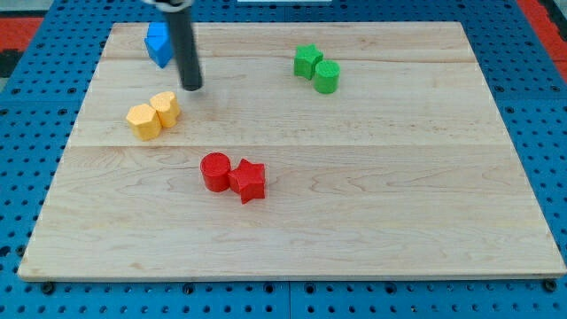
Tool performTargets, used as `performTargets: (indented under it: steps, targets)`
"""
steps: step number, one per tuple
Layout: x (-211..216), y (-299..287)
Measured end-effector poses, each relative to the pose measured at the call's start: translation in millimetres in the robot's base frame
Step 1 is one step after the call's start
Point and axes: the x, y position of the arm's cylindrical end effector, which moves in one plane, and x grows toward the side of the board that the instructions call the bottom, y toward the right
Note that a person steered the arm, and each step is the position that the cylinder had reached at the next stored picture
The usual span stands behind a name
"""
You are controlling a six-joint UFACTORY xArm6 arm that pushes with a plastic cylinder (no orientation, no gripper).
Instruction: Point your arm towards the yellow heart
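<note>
Near the view's upper left, my tip (pixel 192 88) stands just beside the yellow heart (pixel 166 108), not touching (no jaws exist).

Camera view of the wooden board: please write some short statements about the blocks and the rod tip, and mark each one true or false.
1. My tip touches the red star. False: it is far from it, nearer the view's top.
2. The two yellow blocks touch each other. True.
3. The blue block lies near the view's bottom. False: it is at the top left.
4. The green blocks sit right of my tip in the view. True.
5. My tip stands between the blue block and the yellow pair. True.
</note>
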Motion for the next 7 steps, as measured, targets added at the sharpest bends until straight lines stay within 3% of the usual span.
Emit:
performTargets:
  steps: [2,3,4,5,7]
  targets:
    - [-13.7,72.7]
    - [38.8,151.7]
    - [85.4,133.4]
    - [75.9,78.3]
    - [43.2,54.4]
